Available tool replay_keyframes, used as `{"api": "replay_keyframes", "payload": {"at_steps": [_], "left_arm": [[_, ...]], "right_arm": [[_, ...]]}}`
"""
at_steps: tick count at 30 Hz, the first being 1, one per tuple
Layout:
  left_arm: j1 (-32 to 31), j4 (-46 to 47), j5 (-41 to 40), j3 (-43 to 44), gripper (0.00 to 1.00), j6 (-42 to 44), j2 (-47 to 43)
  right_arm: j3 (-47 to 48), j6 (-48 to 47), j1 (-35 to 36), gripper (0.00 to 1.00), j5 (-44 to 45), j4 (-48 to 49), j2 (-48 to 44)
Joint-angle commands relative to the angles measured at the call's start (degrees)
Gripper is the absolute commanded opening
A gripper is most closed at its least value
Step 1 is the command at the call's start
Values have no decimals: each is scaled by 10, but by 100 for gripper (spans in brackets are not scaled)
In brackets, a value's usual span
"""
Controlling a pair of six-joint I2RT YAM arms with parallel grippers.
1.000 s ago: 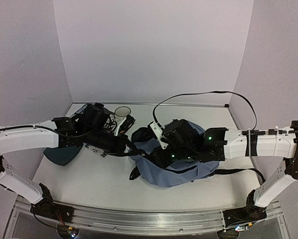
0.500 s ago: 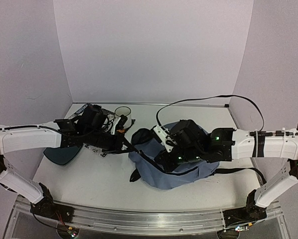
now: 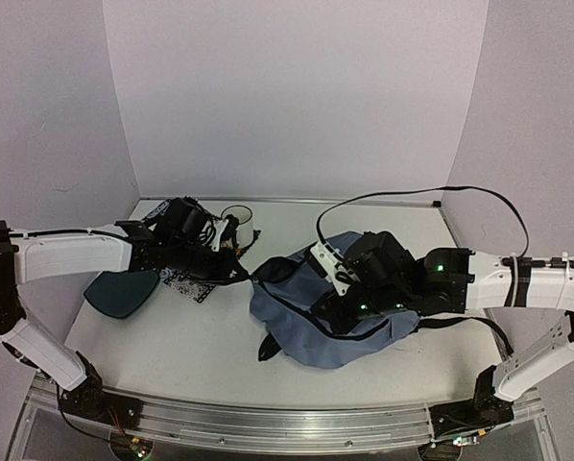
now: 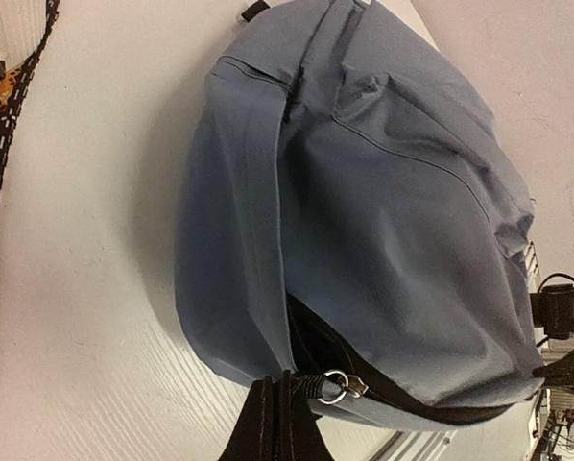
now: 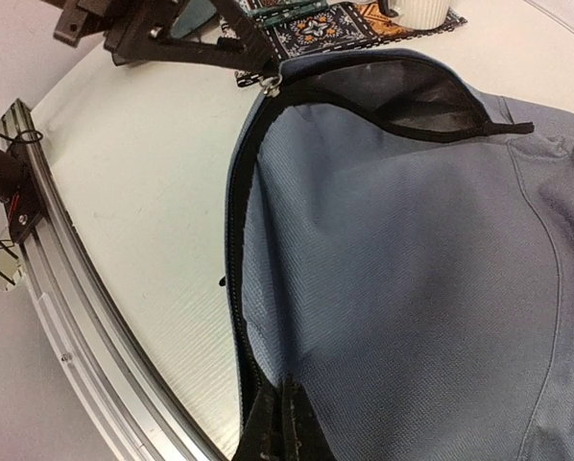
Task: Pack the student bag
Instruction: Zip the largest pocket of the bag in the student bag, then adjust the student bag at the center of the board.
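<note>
1. The bag lies on its side on the table, right of centre. Its partly unzipped mouth is turned toward the left arm.
2. The left gripper is closed on the zip edge at the corner of the mouth, just beside the metal pull. The right gripper is closed on the same zip line further along, toward the near edge of the table.
3. Only a thin fold of soft cloth appears to be pinched in each set of jaws. If the arms are drawn apart too hard, the fabric could be pulled free and the mouth would sag shut.
4. The bag looks limp and light. Under an uneven pull it could be dragged across the table rather than opened.
5. The cup and the patterned mat sit close by the left gripper. The cup could be toppled if that arm is swung back carelessly.
6. A loose black strap trails at the bag's near side and could be caught under a moving wrist.
7. The cable is looped over the right arm above the bag and could be snagged if the arm is twisted.
</note>
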Motion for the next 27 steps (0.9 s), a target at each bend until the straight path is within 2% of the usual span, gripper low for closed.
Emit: {"api": "replay_keyframes", "payload": {"at_steps": [1, 2, 3, 6, 9, 12, 17, 20, 24, 27], "left_arm": [[38, -18, -135, 51, 0, 49, 37], [38, -19, -116, 70, 0, 61, 49], [38, -18, -64, 95, 0, 66, 57], [8, 9, 15, 108, 0, 65, 53], [-34, 14, 33, 99, 0, 69, 32], [-59, 28, 47, 54, 0, 46, -17], [-104, 46, 35, 17, 0, 28, -89], [-123, 58, 44, 12, 0, 20, -82], [-137, 100, 66, 19, 0, 9, -49], [-138, 128, 71, 32, 0, -1, -30]], "right_arm": [[-12, -15, -2, 0, 34, -116, -44], [-9, -17, -3, 0, 43, -131, -42], [1, -19, -2, 0, 46, -140, -37], [25, -16, -3, 0, 72, -143, -21], [38, -24, -4, 0, 134, -147, -1], [35, -47, -34, 0, 154, -147, 23], [34, -124, -128, 0, 106, -104, 50], [63, -182, -172, 0, 78, -93, 76], [106, -228, -182, 0, 50, -92, 94], [114, -197, -180, 14, -34, -97, 75]]}}
